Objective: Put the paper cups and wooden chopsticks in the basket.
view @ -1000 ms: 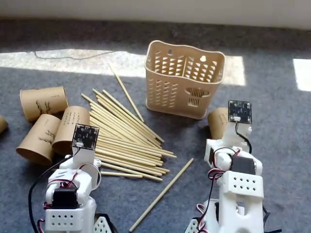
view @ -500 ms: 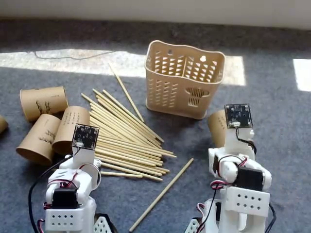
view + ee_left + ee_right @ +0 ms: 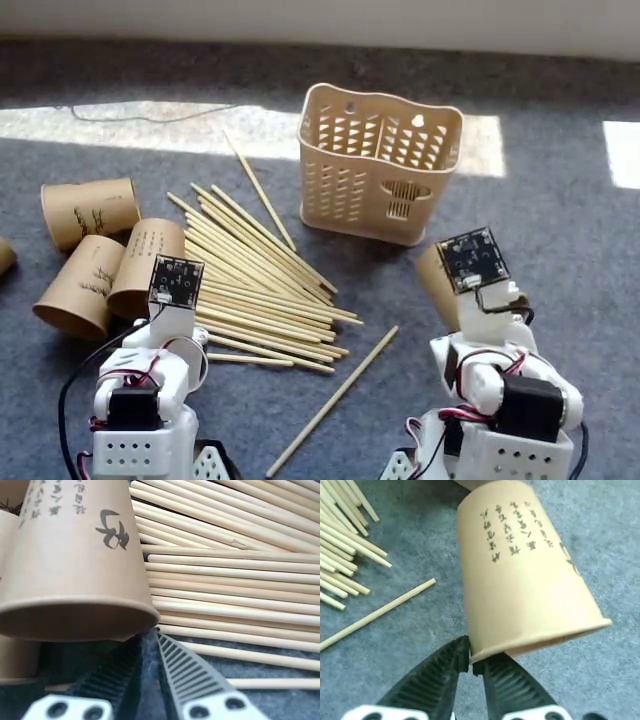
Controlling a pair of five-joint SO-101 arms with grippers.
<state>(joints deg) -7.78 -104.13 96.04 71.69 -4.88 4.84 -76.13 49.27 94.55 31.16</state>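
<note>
Dark printed characters run in columns down the side of the held cup (image 3: 525, 575) and of the side cup (image 3: 75, 560) that lies before the left gripper (image 3: 150, 635). Since a second ago the right arm has drawn back toward its base and tilted over. The held cup has come with it, away from the foot of the basket (image 3: 378, 165). The left arm, the chopsticks (image 3: 260, 290) and the other cups lie as they did. The right gripper (image 3: 471, 662) has its fingers clamped on the rim of the held cup's mouth, pinching it between their tips, and the cup's closed end points away. The left gripper's fingers are together at the tips and hold nothing. They sit just under the side cup's rim, and whether they touch it cannot be told. The basket stands upright at the far middle of the grey worktop (image 3: 580, 250). The chopsticks lie fanned between it and the cups on the left, and a lone chopstick (image 3: 335, 398) lies apart between the two arms.
</note>
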